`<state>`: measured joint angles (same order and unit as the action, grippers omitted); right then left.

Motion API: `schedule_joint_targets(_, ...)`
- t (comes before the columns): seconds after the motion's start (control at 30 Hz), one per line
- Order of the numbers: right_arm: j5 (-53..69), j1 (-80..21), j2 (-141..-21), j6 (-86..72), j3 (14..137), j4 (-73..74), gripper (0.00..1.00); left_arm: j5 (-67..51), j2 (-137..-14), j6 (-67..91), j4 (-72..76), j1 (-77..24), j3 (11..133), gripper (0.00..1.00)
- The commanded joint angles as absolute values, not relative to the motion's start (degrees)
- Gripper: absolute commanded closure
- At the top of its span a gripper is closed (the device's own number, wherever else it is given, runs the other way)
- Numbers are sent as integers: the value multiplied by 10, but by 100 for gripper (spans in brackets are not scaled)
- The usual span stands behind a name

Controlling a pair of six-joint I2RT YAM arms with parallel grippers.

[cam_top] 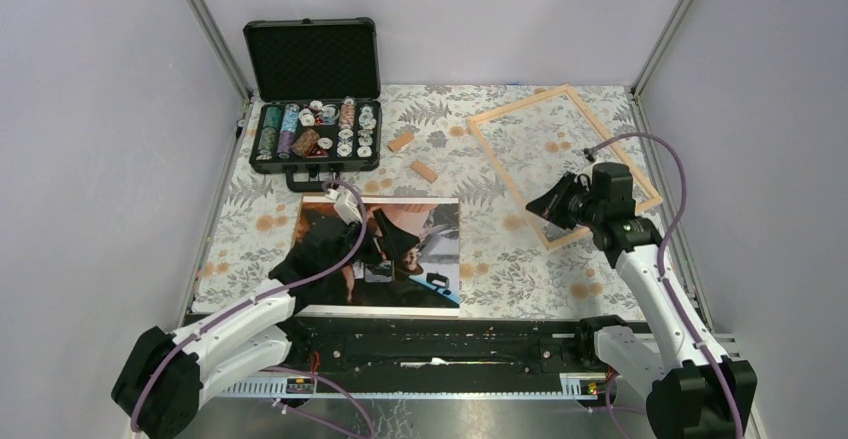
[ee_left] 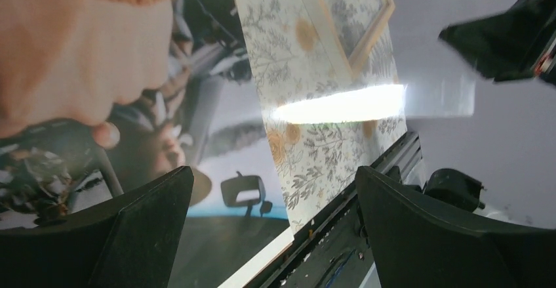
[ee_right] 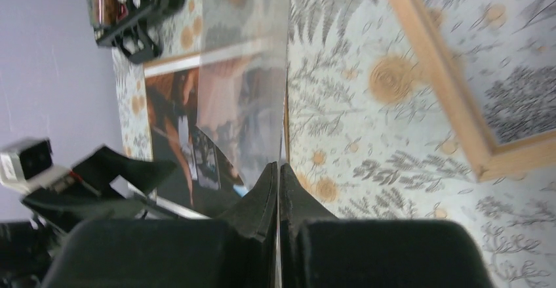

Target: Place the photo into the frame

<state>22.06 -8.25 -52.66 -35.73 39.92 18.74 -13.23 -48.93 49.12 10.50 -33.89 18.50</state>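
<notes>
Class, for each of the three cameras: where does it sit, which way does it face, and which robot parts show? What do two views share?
Top external: above and behind the robot, looking down on the table; left arm and right arm show.
Left wrist: low over the photo, facing the right arm's side; open left gripper below.
Right wrist: above the table, facing the photo; right gripper shut on a clear sheet.
Shared: both wrist views show photo, frame and clear sheet.

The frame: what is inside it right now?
The floral tablecloth shows inside the frame, with the right gripper above part of it. The right arm covers part of its near end.
</notes>
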Motion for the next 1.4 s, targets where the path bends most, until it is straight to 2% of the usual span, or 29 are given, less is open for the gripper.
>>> schedule_joint_targets(0.0,208,-31,-559,-340,444,145,100,-106,-517,506,206,-384,158,1)
schedule_joint_targets(0.2,228,38,-617,-384,441,38,100,-58,-550,513,266,-431,121,1)
schedule_joint_targets(0.7,82,79,-704,-444,384,-147,100,-60,-606,503,395,-435,65,1)
schedule_joint_targets(1.0,48,102,-708,-462,337,-211,100,-53,-586,474,331,-435,80,1)
schedule_joint_targets(1.37,40,137,-726,-502,301,-239,100,-67,-597,477,372,-435,70,1)
